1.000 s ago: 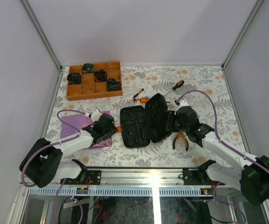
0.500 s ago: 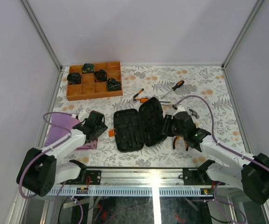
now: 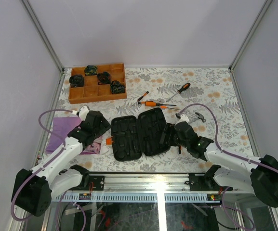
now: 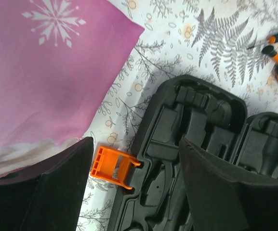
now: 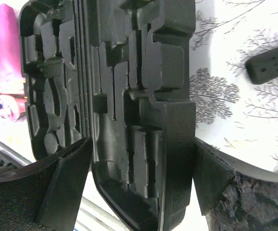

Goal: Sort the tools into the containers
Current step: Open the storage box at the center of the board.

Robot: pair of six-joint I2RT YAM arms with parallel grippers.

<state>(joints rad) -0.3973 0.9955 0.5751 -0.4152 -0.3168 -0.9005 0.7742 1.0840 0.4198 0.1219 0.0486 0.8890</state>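
The black tool case [image 3: 138, 134] lies open, its right half still tilted up, near the front of the table, its moulded slots empty [image 5: 129, 86]. Its orange latch [image 3: 109, 141] sticks out at the left. My left gripper [image 3: 102, 128] hovers open just left of the case, and the latch [image 4: 111, 166] and case rim [image 4: 196, 120] show between its fingers [image 4: 42, 192]. My right gripper [image 3: 170, 136] is open, its jaws straddling the right half's near corner [image 5: 177, 159]. Screwdrivers [image 3: 151, 103] [image 3: 182, 88] and a hammer [image 3: 197, 116] lie behind the case. The pliers are hidden.
A brown wooden compartment tray [image 3: 86, 93] with several dark objects stands at the back left. A purple cloth [image 3: 64, 129] lies under my left arm, against the left wall. A metal rail runs along the front edge.
The case's raised right half has tipped lower, and the whole case has slid left. Both grippers have widened. My left gripper has drawn back to the left and up.
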